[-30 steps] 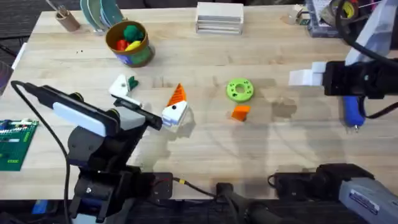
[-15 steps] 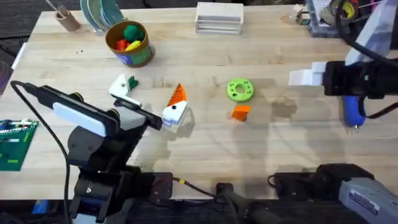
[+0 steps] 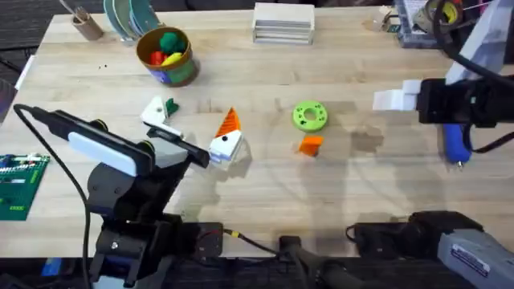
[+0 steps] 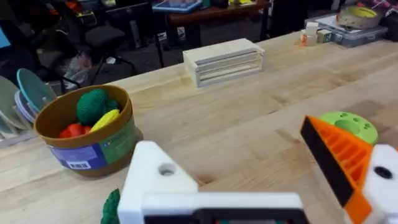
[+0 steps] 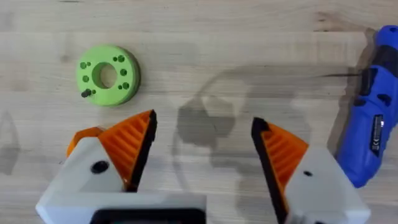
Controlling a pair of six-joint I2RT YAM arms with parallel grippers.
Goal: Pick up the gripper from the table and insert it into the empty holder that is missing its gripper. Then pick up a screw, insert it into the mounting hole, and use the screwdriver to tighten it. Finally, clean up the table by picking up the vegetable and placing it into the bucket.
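Left gripper, near left: fingers spread, one tipped orange, the other a bare white holder. Dark-green vegetable beside that holder.

Orange gripper, table centre: small wedge lying flat; its pointing cannot be told.

Green disc, just beyond the wedge.

Right gripper, right side: orange-padded fingers spread over bare wood.

Screwdriver, right edge: blue handle, long axis near-to-far, tip toward the near edge.

Bucket, far left, holding toys.
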